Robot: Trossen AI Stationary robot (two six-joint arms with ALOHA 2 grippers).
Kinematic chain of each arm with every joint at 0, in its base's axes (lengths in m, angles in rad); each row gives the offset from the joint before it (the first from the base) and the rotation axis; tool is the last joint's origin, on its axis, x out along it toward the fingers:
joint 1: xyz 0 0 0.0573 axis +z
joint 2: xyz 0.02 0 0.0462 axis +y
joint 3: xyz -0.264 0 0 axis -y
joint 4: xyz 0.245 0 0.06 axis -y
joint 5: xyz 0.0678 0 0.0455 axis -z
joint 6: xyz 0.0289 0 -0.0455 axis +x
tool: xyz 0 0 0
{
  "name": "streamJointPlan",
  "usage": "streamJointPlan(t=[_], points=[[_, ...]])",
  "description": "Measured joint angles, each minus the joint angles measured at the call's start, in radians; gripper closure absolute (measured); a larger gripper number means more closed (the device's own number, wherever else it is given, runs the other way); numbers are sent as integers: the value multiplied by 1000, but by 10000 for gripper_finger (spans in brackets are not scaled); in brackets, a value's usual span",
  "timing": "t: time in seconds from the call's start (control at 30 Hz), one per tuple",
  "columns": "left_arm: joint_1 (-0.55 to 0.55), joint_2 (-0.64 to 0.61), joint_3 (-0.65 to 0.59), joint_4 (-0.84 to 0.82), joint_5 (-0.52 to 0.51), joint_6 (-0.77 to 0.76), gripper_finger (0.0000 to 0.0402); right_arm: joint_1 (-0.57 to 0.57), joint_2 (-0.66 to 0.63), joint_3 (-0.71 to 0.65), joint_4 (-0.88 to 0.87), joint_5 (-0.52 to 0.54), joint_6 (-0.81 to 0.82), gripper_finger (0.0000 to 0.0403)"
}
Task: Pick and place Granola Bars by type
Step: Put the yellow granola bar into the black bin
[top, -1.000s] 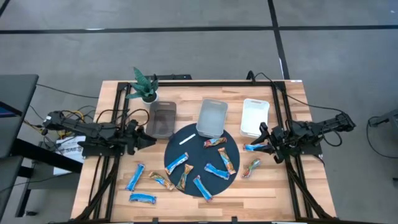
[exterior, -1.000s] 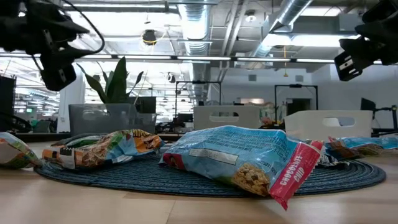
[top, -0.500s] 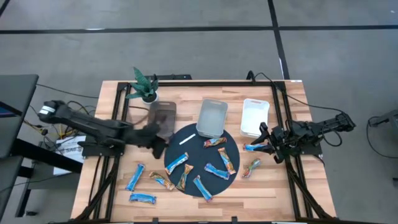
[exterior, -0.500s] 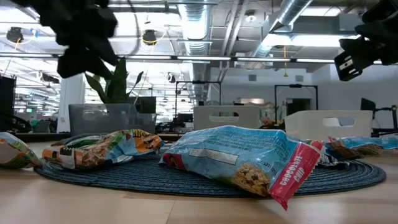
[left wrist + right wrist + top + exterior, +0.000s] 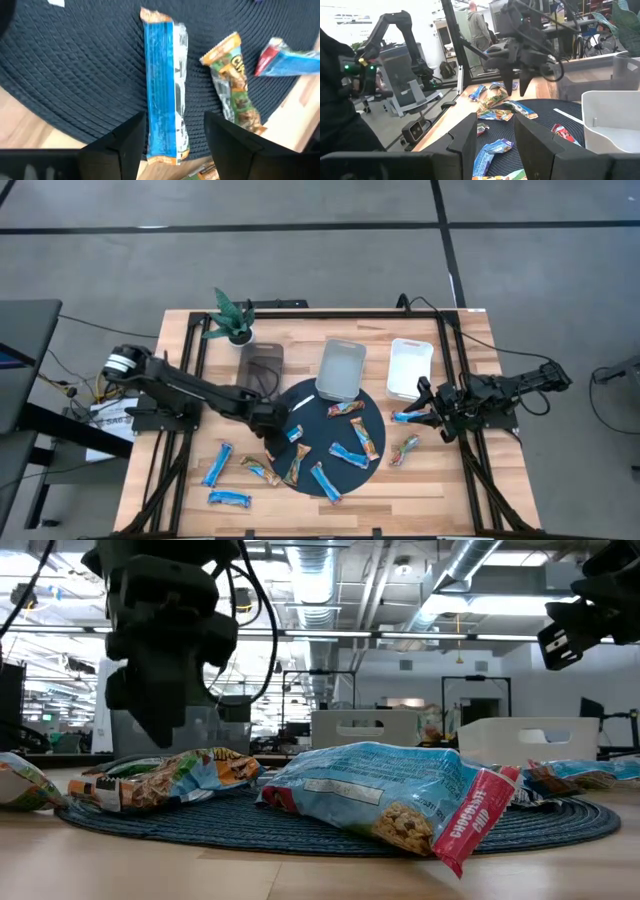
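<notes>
Six blue Granola Bars (image 5: 284, 442), five multicoloured bars (image 5: 346, 409), three bins (image 5: 340, 368)

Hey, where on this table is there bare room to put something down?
Bare wood along the far edge right of the plant, and the near right corner beyond the multicoloured bar. Crowded: the dark mat, under the left pincer.

Round dark woven mat (image 5: 318, 442) mid-table, thin white stick (image 5: 301, 402) on its far edge. Three bins behind it: dark (image 5: 262, 370), clear (image 5: 340, 368), white (image 5: 409, 369). Potted plant (image 5: 234, 319) at far-left corner.
</notes>
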Motion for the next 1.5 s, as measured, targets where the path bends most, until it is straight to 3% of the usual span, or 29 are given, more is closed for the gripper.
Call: streamJointPlan(t=[0.27,0.6,0.8,0.97,1.27,1.5], points=[[-25,10,8,-6,-72,21,200,0,0,0,0,0,0,281],[-38,119,9,12,-52,66,200,0,0,0,0,0,0,281],[-35,121,9,16,-75,65,204,0,0,0,0,0,0,281],[-34,121,9,15,-74,65,242,0,0,0,0,0,0,281],[-34,121,15,10,-26,59,357,0,0,0,0,0,0,281],[-30,123,117,-39,-50,97,369,0,0,0,0,0,0,281]])
